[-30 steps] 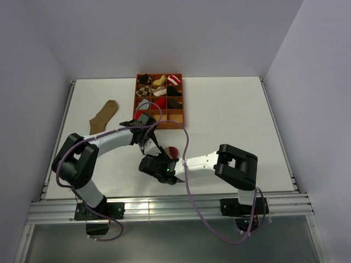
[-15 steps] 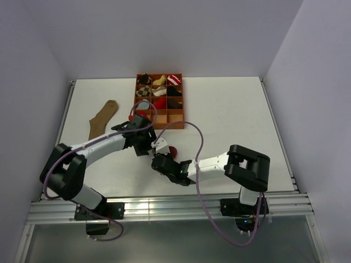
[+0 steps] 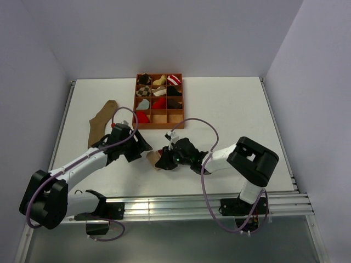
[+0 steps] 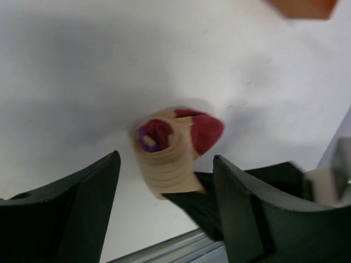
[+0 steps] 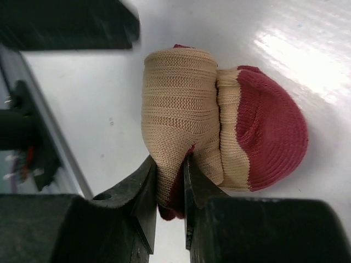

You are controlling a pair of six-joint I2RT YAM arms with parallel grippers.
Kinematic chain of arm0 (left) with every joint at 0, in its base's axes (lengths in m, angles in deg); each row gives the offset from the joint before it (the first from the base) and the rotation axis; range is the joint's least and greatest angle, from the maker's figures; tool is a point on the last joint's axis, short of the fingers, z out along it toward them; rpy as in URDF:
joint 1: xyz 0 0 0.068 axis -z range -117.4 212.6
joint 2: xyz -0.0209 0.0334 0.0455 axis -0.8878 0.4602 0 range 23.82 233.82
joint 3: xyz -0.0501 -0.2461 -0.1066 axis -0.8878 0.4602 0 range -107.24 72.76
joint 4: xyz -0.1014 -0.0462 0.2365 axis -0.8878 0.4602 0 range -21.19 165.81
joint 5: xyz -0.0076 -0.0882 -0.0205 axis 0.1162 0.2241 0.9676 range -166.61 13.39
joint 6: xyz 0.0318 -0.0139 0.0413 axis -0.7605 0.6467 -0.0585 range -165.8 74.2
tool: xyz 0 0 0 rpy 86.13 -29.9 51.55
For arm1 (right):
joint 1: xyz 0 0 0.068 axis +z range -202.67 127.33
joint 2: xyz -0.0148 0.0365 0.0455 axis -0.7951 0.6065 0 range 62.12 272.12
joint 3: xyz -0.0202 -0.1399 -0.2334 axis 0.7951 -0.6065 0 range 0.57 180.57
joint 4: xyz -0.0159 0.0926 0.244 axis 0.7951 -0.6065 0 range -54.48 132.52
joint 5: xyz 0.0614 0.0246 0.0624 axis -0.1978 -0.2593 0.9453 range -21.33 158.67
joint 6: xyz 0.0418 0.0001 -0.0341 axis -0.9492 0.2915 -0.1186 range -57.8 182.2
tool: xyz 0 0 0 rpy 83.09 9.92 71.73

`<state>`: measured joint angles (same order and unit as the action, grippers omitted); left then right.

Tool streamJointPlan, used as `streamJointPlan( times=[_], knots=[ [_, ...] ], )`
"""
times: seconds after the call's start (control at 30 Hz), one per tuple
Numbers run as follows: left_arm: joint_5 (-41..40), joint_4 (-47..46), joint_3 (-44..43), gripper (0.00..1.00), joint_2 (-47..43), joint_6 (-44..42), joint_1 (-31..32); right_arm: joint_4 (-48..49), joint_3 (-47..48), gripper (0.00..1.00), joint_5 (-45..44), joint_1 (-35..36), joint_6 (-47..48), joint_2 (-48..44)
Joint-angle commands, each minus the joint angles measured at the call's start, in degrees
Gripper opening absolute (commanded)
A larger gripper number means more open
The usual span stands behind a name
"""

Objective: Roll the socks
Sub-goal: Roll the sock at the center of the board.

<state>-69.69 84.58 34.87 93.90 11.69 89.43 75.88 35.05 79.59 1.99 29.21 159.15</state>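
Withdrawing our released left gripper toward eight o'clock, we are pinching the beige sock in our right gripper

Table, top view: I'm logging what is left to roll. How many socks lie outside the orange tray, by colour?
plain brown sock: 1
beige and maroon sock: 1
Total: 2

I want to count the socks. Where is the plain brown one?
In the top view, the brown sock lies flat on the left side of the table, just left of the orange tray.
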Motion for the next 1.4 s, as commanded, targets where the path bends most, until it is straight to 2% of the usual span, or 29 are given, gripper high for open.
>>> streamJointPlan(
  times=[0.0, 0.33, 0.53, 0.77, 0.83, 0.93, 1.07, 1.23, 1.37],
  knots=[
    [4.15, -6.27, 5.01, 0.74, -1.96, 3.76, 0.15, -1.81, -2.22, 0.0, 15.44, -2.35, -3.48, 4.38],
    [6.0, -13.65, 10.2, 0.73, 1.28, 6.93, 0.42, -3.04, -0.03, 0.0, 23.09, -6.75, -3.39, 9.84],
    [4.95, -12.35, 10.47, 0.64, 4.79, 7.72, 1.47, -1.9, 0.32, 0.0, 24.68, -8.86, -4.89, 12.3],
    [2.58, -6.02, 8.01, 0.49, 10.67, 6.32, 1.74, -8.48, 2.61, 0.11, 21.0, -9.13, -1.29, 8.28],
    [1.87, -2.77, 5.55, 0.47, 12.17, 5.35, 1.74, -12.08, 3.31, 0.14, 17.48, -8.95, 0.82, 6.25],
    [1.26, -0.04, 2.91, 0.48, 14.81, 3.24, 1.74, -16.3, 4.01, 0.24, 10.2, -8.08, 4.33, 1.06],
    [1.17, 2.94, 0.19, 0.48, 17.8, 1.48, 1.74, -23.95, 6.82, 0.41, -0.78, -4.13, 8.37, -5.34],
    [0.03, 8.04, -5.08, 0.47, 20.88, -1.33, 2.09, -31.51, 10.77, 0.52, -18.51, 1.5, 10.67, -10.63],
    [-0.06, 10.24, -8.34, 0.47, 23.33, -2.47, 2.61, -34.77, 14.12, 0.57, -29.79, 7.12, 14.7, -11.69]
  ],
)
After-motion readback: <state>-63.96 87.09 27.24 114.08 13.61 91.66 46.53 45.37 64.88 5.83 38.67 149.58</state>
